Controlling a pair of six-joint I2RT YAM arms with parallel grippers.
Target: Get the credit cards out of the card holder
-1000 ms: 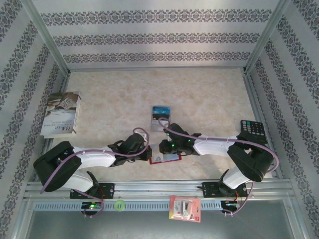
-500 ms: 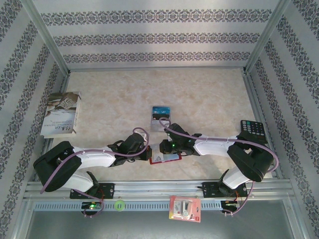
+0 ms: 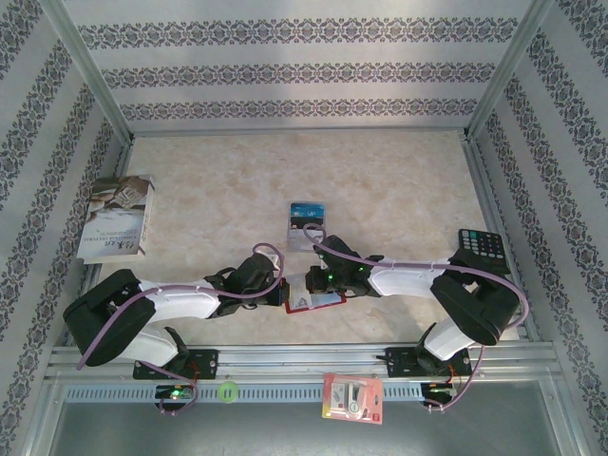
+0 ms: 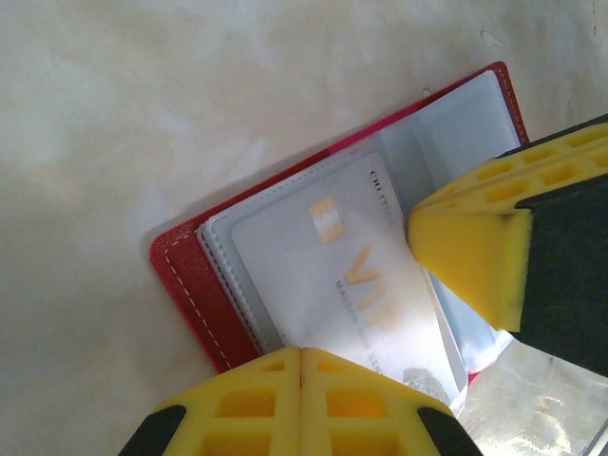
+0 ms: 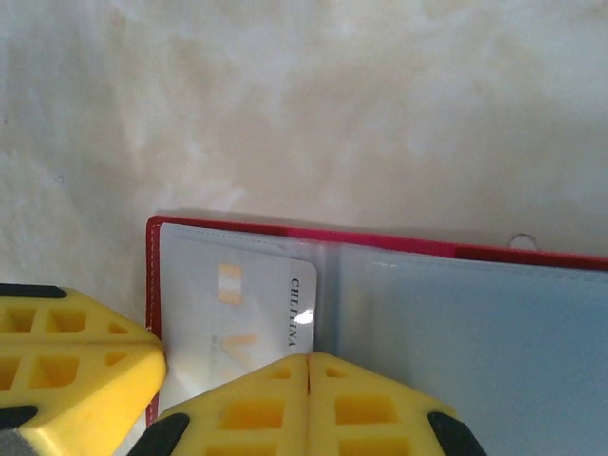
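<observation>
Red wallet (image 3: 321, 303) lies open flat on the table (image 3: 399, 190), at the near edge between the two arms. A pale silver card (image 4: 323, 285) sits in its left clear pocket, chip and print showing through the sleeve. The right-hand pocket looks empty, though glare makes that hard to call.

Left gripper (image 3: 285, 295) is clenched, fingers pressed together, with its tips (image 4: 301, 356) over the wallet's near-left edge on the pocket holding the card. Right gripper (image 3: 306, 283) is also closed tight, with its tips (image 5: 307, 359) at the inner edge of the silver card (image 5: 237, 304) by the wallet's fold. I cannot tell whether it pinches the card or just presses on the sleeve.

One blue credit card lies out on the table just beyond the wallet, in a clear plastic holder.

Also there: book (image 3: 119, 217) far left, calculator (image 3: 482, 245) far right, blister pack (image 3: 352, 397) on the front rail.
</observation>
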